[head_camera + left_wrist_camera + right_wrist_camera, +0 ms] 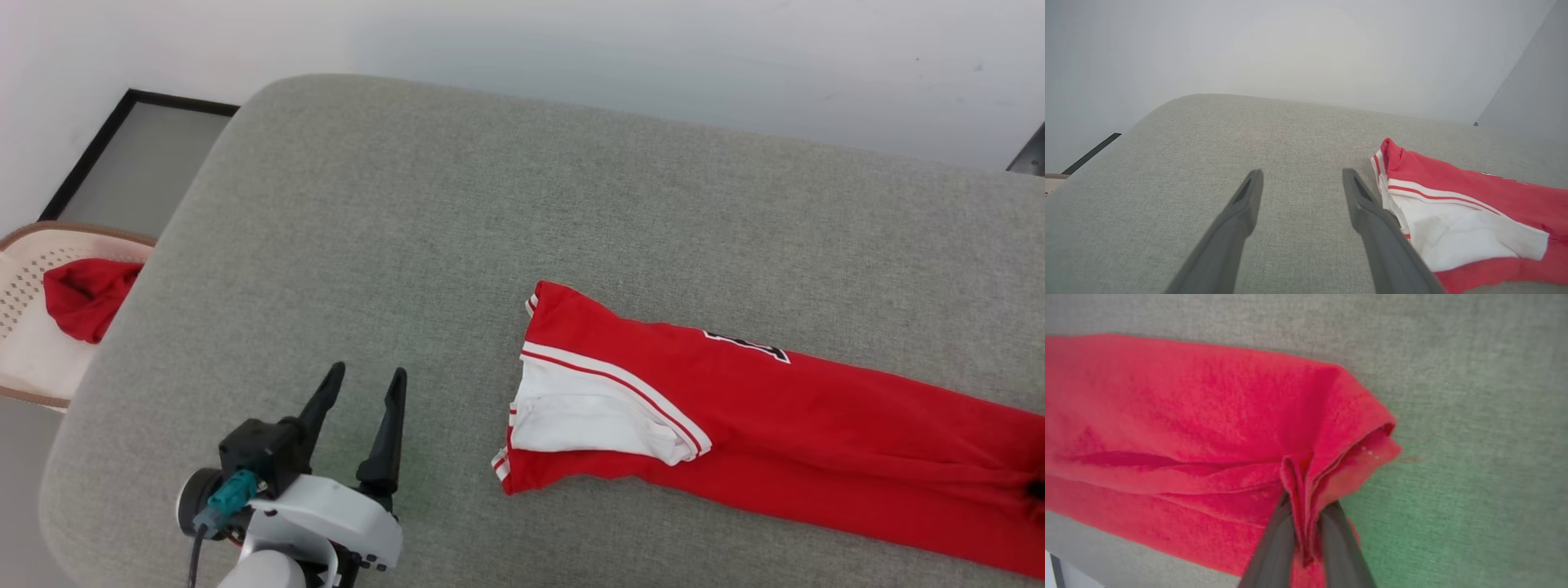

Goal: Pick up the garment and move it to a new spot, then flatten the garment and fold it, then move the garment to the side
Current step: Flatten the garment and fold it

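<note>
I see the soft bright-red fabric garment with white panels and thin red-and-white stripe trim [735,408] lying stretched out on the grey fabric-covered table with rounded corners [408,204]. In the head view it runs from the centre to the right edge of the frame. Its white-panelled end faces the middle, and a black-and-white printed mark shows on its upper side.

My left end effector [367,376] sits at the lower left of the head view over bare table, near the garment's striped edge but apart from it. Its two dark fingers are spread wide and hold nothing. In the left wrist view the same end effector [1302,173] points across the table with the garment [1453,212] at the lower right.

In the right wrist view my right end effector [1308,502] is pinched narrow on a gathered fold of the garment [1188,416], at the bottom centre.

At the left edge of the head view, a pale perforated basket [49,233] holds a plain red cloth [86,294].
</note>
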Tool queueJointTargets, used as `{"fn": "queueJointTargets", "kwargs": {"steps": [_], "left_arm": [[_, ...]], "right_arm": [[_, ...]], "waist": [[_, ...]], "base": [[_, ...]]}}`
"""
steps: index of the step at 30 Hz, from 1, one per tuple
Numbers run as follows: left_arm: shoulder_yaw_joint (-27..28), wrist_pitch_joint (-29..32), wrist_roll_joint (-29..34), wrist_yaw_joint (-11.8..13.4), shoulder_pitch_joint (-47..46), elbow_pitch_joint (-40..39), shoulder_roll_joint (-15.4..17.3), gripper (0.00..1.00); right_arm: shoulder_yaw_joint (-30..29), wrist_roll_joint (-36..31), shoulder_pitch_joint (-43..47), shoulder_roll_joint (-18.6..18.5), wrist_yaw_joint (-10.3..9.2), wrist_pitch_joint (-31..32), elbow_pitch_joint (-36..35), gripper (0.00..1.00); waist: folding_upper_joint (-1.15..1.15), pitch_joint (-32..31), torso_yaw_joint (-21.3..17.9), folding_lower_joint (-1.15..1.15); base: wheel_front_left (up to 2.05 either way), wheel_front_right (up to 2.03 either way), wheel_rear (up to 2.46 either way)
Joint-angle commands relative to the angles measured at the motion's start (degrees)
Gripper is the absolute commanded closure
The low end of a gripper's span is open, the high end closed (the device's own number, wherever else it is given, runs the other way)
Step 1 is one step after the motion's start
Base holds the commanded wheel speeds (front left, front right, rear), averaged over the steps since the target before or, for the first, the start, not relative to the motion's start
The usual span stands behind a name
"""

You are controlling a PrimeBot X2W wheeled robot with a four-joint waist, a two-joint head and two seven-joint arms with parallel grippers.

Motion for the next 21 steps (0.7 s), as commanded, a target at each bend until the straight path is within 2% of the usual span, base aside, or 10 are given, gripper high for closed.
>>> {"fn": "queueJointTargets", "kwargs": {"steps": [1, 11, 21], "left_arm": [[0.6, 0.0, 0.6, -0.5, 0.8, 0.3, -0.3, 0.0], [3.7, 0.0, 3.6, -2.0, 1.9, 1.9, -0.9, 0.0], [6.1, 0.0, 8.0, -1.8, 1.9, 2.1, -0.6, 0.0]], "right_arm": [[0.3, -0.3, 1.0, 1.4, 0.04, 0.1, 0.5, 1.0], [-7.0, -2.3, -0.2, 0.2, -0.01, -4.5, 2.0, 1.0], [-17.8, -2.7, 0.8, -3.9, 0.0, -9.3, 7.5, 1.0]], "waist": [[0.0, 0.1, -0.2, 0.0], [0.0, 0.3, -3.4, 0.0], [0.0, 1.8, -8.0, 0.0]], "base": [[0.0, 0.0, 0.0], [0.0, 0.0, 0.0], [0.0, 0.0, 0.0]]}}
